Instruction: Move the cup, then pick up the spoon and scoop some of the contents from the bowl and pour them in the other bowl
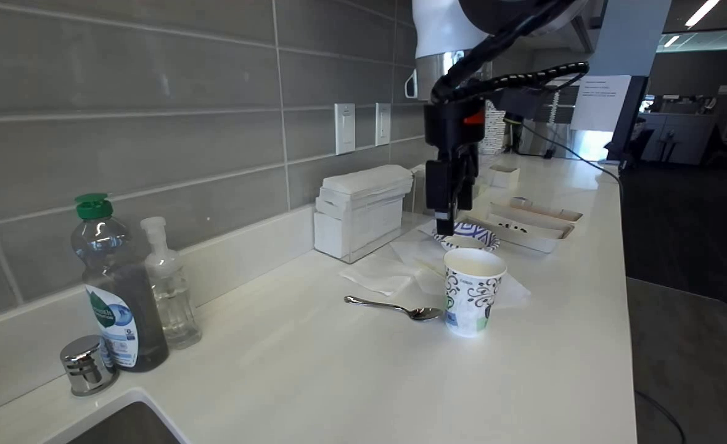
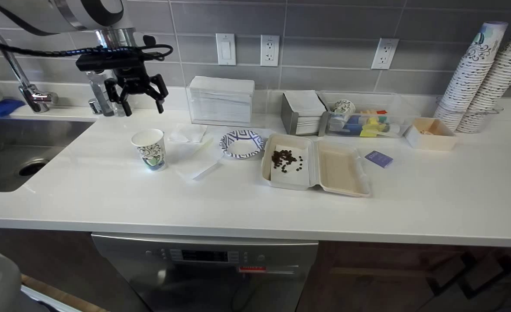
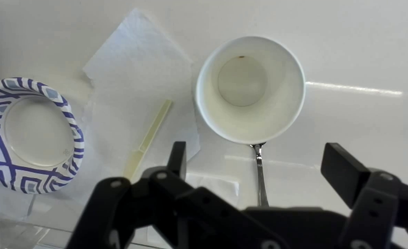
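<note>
Presumably moving the white patterned paper cup (image 1: 472, 299), upright on the white desk (image 1: 338, 382) just beside the shiny metal spoon (image 1: 394, 307), is the step in hand, so the black end effector (image 2: 144, 110), wide and empty higher up, should align, descend and grip the cup.

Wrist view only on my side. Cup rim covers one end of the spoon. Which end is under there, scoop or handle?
Observer: Scoop end. In an exterior view the spoon lies with its scoop beside the cup, handle pointing away from it.
Operator: Paper bowl looks empty from here. Anything to scoop elsewhere?
Observer: Small dark pieces, in the half of the open takeout container nearer that bowl.
Operator: Is the gripper down at rim height?
Observer: No, in both exterior views its fingertips show higher than the cup's rim.
</note>
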### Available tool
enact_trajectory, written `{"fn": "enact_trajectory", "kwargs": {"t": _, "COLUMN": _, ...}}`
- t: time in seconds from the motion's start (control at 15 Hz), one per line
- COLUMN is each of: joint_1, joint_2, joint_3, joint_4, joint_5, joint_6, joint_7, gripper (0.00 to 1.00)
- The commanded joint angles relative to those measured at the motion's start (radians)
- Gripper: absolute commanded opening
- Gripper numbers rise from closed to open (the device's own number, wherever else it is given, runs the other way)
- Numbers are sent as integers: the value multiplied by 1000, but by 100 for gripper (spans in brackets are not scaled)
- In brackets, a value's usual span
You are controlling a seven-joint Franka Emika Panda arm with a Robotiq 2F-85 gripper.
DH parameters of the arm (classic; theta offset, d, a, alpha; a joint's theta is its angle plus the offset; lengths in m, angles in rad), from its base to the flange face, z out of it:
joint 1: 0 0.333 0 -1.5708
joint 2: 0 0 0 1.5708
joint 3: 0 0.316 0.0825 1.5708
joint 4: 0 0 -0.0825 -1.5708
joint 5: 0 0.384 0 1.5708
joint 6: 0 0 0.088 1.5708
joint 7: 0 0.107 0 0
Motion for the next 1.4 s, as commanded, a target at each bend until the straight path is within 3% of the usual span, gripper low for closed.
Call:
{"fn": "enact_trajectory", "kwargs": {"t": 0.0, "joint_1": 8, "joint_2": 0, "joint_3": -8, "joint_4": 3, "joint_5": -1, "joint_6": -3, "joint_7": 0, "gripper": 100}}
{"fn": "enact_trajectory", "kwargs": {"t": 0.6, "joint_1": 1, "joint_2": 12, "joint_3": -26, "joint_4": -9, "joint_5": 92, "joint_6": 27, "joint_7": 57, "gripper": 100}}
{"fn": "enact_trajectory", "kwargs": {"t": 1.07, "joint_1": 29, "joint_2": 38, "joint_3": 16, "joint_4": -37, "joint_5": 18, "joint_6": 26, "joint_7": 516, "gripper": 100}}
{"fn": "enact_trajectory", "kwargs": {"t": 1.33, "joint_1": 41, "joint_2": 43, "joint_3": 22, "joint_4": -71, "joint_5": -10, "joint_6": 111, "joint_7": 625, "gripper": 100}}
